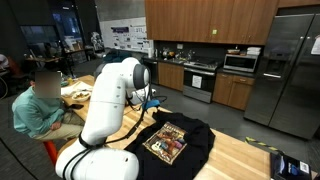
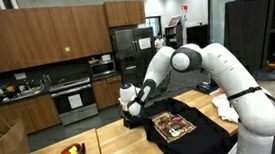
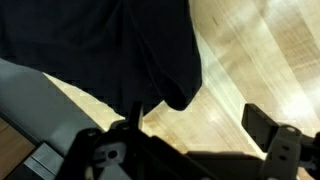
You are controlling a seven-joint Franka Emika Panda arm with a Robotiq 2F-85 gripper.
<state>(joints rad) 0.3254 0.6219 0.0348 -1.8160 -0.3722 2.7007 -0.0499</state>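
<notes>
Gripper (image 2: pixel 129 100), jaws wide and empty, hovers over an edge of the black printed cotton T-shirt (image 2: pixel 177 124) on the light wooden bench (image 2: pixel 112 147); a grasp calls for lowering onto the fabric.

dim, soft-focus frames; bright glare on wood in wrist view

the t-shirt (image 2: pixel 208 133) lies on the table (image 2: pixel 113 146), the end effector (image 2: pixel 130 108) above its edge, a bowl (image 2: pixel 73 153) well apart.

White rounded arm (image 2: pixel 212 65), black gripper (image 2: pixel 130 106).
</notes>
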